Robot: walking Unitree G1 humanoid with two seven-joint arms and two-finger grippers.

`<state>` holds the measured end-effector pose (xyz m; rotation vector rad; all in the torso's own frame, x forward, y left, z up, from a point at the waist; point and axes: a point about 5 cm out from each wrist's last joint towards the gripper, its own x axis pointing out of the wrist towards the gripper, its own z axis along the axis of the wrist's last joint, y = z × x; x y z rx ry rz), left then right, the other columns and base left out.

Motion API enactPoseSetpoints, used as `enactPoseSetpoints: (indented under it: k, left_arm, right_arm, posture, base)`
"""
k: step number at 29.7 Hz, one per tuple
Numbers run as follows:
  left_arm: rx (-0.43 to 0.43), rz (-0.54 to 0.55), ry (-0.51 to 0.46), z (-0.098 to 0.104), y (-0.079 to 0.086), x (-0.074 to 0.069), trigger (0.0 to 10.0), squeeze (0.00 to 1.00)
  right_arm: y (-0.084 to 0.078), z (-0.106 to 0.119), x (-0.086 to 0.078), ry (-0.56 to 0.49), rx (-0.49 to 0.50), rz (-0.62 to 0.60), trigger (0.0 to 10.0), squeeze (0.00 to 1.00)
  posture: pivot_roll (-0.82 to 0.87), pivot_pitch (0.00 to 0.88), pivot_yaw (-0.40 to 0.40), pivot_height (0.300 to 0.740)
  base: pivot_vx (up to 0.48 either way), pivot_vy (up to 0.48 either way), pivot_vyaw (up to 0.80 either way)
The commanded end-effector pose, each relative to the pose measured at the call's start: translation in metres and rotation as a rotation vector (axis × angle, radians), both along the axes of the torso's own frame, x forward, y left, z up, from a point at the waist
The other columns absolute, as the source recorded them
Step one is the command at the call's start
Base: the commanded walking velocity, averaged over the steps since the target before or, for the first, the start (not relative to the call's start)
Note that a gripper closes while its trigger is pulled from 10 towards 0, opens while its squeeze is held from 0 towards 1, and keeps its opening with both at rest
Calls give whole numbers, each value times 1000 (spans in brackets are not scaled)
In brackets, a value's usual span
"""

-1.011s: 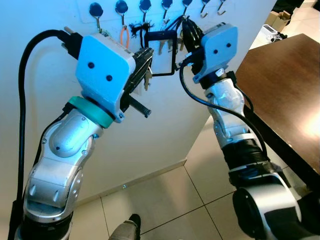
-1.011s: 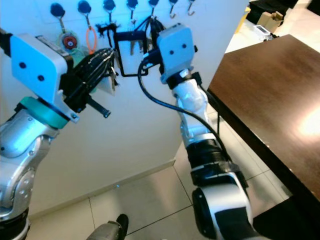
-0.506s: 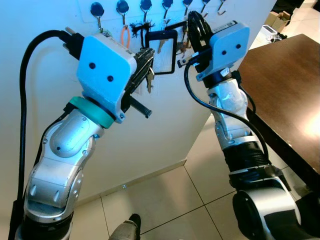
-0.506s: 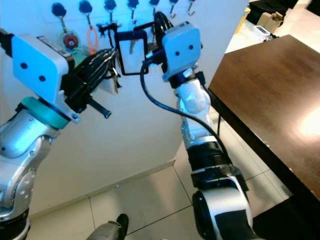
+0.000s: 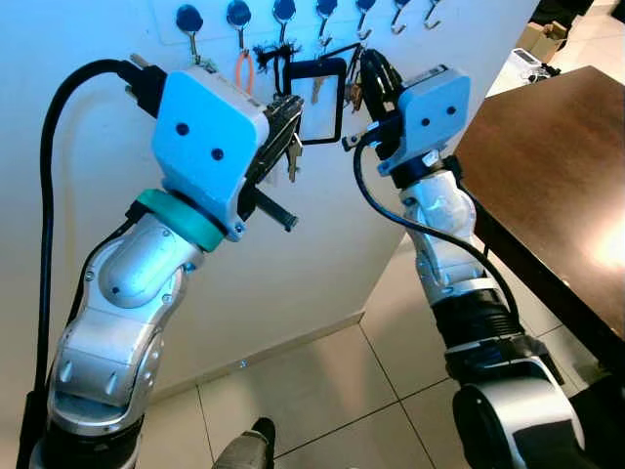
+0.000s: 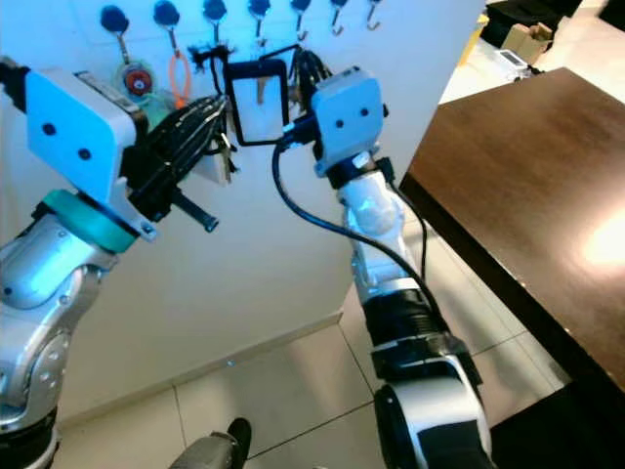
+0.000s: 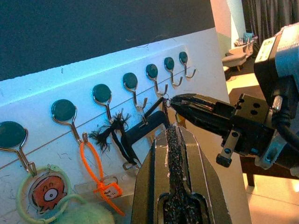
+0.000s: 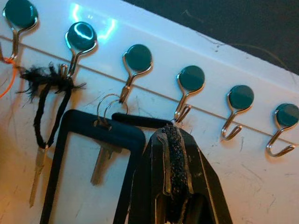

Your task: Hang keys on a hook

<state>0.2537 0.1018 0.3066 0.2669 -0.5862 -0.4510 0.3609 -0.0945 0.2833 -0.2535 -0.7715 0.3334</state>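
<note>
The silver key on its metal ring (image 8: 106,140), with a black rectangular badge holder (image 8: 88,172), hung from a chrome wall hook (image 8: 133,70). Right pincer (image 8: 175,140) looked clenched just beside it, left pincer (image 7: 175,149) clenched near. Light, jangly, slippery; I'd pinch the ring.

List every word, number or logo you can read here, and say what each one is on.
Nothing here can be quoted as readable text.
White sticker on the housing of the right gripper: printed, but too small to read.
Clear tag tied with the orange cord: no legible writing.
Round octopus charm: a picture only, no words.
</note>
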Motion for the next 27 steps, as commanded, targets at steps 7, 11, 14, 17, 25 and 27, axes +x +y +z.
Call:
enactPoseSetpoints:
  k: [7,11,14,17,25,27]
  left_arm:
    - [5,-9,4,0,-2,-1,10000,0]
    - [4,-8,4,-1,-2,-1,10000,0]
    - [4,-8,5,-1,-2,-1,10000,0]
    - [1,-6,16,-4,-2,1,10000,0]
    - [-1,77,119,-25,7,8,10000,0]
    - [-3,111,148,-32,10,10,10000,0]
  right_arm:
    - [-1,-10,2,62,23,4,10000,0]
    - [-3,-11,3,83,48,12,10000,1000]
    - [-4,-11,3,89,59,12,10000,1000]
    - [-6,-12,3,99,72,9,10000,0]
    - [-14,-33,-14,173,66,63,10000,0]
    - [-19,-40,-22,198,56,79,10000,0]
  posture:
    - [123,28,80,740]
    - [123,23,80,740]
    - [121,19,80,740]
    - [118,15,81,740]
    - [108,18,78,740]
    - [101,22,76,740]
  base:
    - [0,0,0]
    - [0,0,0]
    - [0,0,0]
    - [0,0,0]
    - [0,0,0]
    - [0,0,0]
